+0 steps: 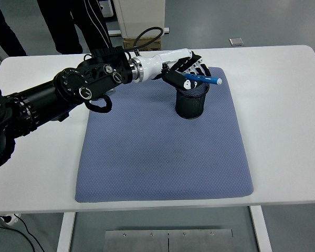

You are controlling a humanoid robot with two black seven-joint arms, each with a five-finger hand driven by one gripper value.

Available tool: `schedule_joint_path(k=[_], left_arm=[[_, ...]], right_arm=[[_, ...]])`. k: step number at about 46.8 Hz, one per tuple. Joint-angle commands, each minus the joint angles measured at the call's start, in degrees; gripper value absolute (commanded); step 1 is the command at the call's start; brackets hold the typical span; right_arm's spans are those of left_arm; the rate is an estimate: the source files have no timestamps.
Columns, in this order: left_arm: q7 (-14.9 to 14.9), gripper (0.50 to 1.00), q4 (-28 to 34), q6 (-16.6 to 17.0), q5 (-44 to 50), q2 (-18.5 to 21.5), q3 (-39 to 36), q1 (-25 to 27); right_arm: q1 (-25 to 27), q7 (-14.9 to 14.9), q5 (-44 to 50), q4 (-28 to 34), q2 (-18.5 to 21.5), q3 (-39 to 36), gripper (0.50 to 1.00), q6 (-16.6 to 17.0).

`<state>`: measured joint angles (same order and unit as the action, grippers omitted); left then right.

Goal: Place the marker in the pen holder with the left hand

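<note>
Left hand [186,67] over the far part of the blue mat [163,152], fingers [199,68] curled around a blue marker [202,79]. Marker held nearly level, blue end by the palm, white tip jutting past the far-right rim of the black mesh pen holder [191,101]. Just above the holder's mouth, not inside; contact with the rim impossible to tell. Holder upright on the mat, toward the counter's [283,105] far edge.

Step in hand, by judgement: taking the marker out of the holder. Next move calls for carrying the marker clear of the holder, keeping the grip closed. Risk: released this flat, likely to bridge the rim or roll off. Right hand out of sight. Dark-trousered legs [68,26] of people beyond the far-left corner.
</note>
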<state>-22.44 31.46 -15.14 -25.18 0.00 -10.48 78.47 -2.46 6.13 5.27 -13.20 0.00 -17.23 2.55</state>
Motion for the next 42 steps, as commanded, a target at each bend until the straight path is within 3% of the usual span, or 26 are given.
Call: schedule_joint_path(k=[1,25,42], left_arm=[[-0.1,0.500,-0.4,0.1,0.0,0.0,1.7,-1.1],[-0.5,0.500,-0.3,1.9,2.4,0.0,9.9,-4.9],[-3.4,0.500,0.7,2.0,8.7,0.0,9.9,-6.0]], right_arm=[[0.0,0.0,0.0,-0.1,0.0,0.0,1.000,0.0],[0.0,0.0,0.0,-0.1,0.0,0.0,1.000,0.0],[0.0,0.0,0.0,-0.1,0.0,0.0,1.000,0.0]])
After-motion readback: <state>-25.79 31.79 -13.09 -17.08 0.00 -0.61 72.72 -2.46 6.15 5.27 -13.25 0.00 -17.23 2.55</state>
